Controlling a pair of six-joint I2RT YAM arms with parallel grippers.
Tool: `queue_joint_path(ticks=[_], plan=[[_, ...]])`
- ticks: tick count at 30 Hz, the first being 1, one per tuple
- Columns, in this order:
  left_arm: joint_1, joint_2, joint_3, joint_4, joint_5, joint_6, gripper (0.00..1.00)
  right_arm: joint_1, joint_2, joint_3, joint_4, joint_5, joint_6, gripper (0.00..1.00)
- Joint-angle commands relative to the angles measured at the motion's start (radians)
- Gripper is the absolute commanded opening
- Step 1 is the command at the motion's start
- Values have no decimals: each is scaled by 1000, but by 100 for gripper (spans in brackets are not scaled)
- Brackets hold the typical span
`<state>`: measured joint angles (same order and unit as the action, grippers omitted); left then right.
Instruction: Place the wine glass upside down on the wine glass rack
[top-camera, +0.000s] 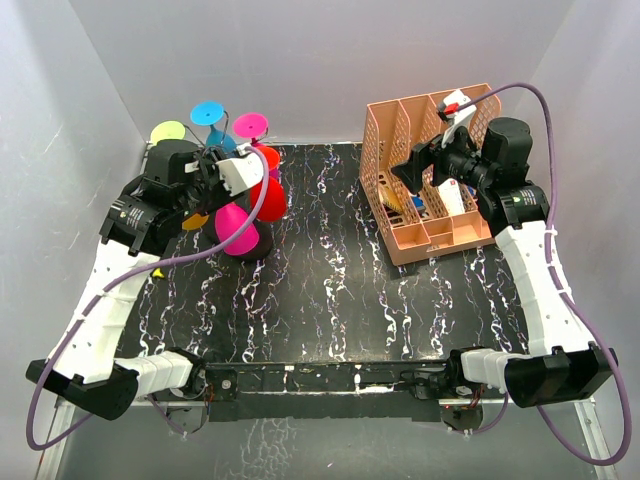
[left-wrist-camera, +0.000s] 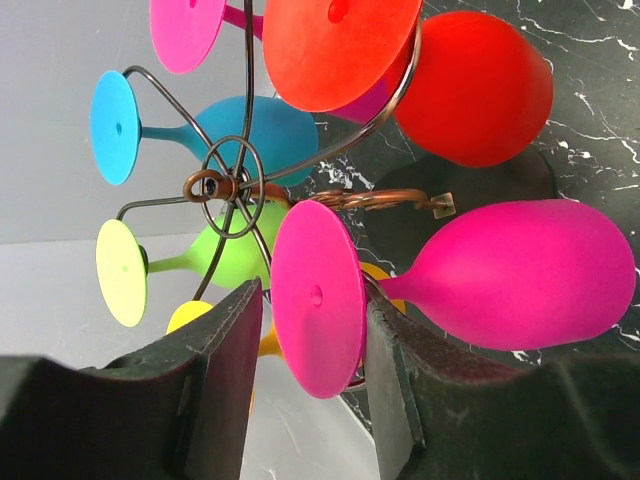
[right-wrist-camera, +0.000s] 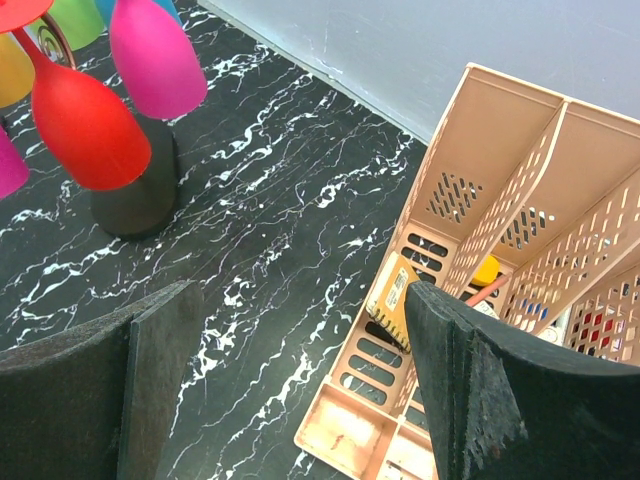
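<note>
The wine glass rack (left-wrist-camera: 232, 187) has a round black base (right-wrist-camera: 135, 200), and several coloured glasses hang upside down from its curled wire arms. In the top view it stands at the far left (top-camera: 252, 250). A magenta wine glass (left-wrist-camera: 520, 275) hangs on a copper arm with its bowl down (top-camera: 238, 230). Its round foot (left-wrist-camera: 315, 300) lies between the fingers of my left gripper (left-wrist-camera: 310, 350). The jaws are open, with a gap between the left finger and the foot. My right gripper (right-wrist-camera: 300, 330) is open and empty above the table by the organizer (top-camera: 405, 172).
A peach slotted desk organizer (top-camera: 400, 130) with stationery stands at the back right, right under my right gripper (right-wrist-camera: 500, 130). Red (left-wrist-camera: 480, 90), blue (left-wrist-camera: 255, 130), green and yellow glasses crowd the rack around my left fingers. White walls enclose the black marbled table (top-camera: 320, 290).
</note>
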<state>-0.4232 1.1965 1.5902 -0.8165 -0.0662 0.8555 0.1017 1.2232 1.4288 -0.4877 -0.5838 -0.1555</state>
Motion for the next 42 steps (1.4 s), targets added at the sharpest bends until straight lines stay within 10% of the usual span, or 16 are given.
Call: queue_joint_path(ticks=[1,42], plan=[[-4,-18,-15,13,16,-37,42,-7,-27,1,65,-11,1,90],[-5,-21,-38,128,-26,-177,46,-16,-15,-3,69,-24,8,91]])
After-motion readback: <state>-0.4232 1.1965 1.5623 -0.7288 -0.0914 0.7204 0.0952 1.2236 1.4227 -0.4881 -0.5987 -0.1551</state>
